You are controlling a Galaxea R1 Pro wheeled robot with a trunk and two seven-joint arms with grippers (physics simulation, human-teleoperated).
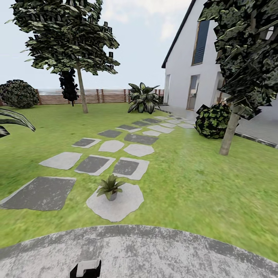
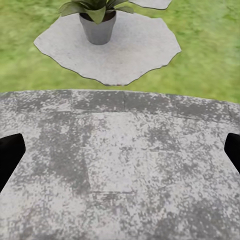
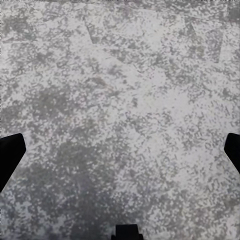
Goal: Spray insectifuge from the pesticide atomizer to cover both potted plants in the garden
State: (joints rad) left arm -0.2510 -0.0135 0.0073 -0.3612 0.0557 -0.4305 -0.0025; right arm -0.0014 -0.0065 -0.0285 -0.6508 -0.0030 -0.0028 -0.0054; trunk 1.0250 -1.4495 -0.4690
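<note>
1. In the head view, the patio point(image 1: 154, 251) filled the bottom of the frame as a curved band of mottled grey paving, its rim arcing from lower left to lower right.
2. Beyond that rim the lawn point(image 1: 200, 181) spread green across the middle of the frame, blurred toward the right.
3. A potted plant point(image 1: 111, 188) stood upright on a pale, irregular stone point(image 1: 123, 206) just below centre, the stone lying just beyond the patio rim.
4. More stepping stones point(image 1: 131, 148), some dark-centred, ran from lower left toward upper right, ending near the house point(image 1: 185, 65).
5. The house showed white walls, a dark roof edge and tall windows at upper right.
6. A slatted fence point(image 1: 100, 95) crossed the far lawn at mid-height, with a round bush point(image 1: 18, 94) at its left end and a broad-leaved plant point(image 1: 143, 98) before it near centre.
7. A tree point(image 1: 67, 34) rose at upper left; another tree point(image 1: 243, 58) stood at right, a dark shrub point(image 1: 212, 120) beside its trunk.
8. A small black-and-white object point(image 1: 87, 268) sat at the bottom edge, left of centre; what it was could not be told.
9. In the left wrist view, the left gripper point(image 2: 120, 150) hung over the patio point(image 2: 120, 170), fingertips at opposite frame edges, jaws spread wide and holding nothing; the plant point(image 2: 97, 17) and its stone point(image 2: 135, 55) sat in the upper part.
10. In the right wrist view, the right gripper point(image 3: 120, 150) was likewise wide open and held nothing above speckled paving point(image 3: 120, 100).
</note>
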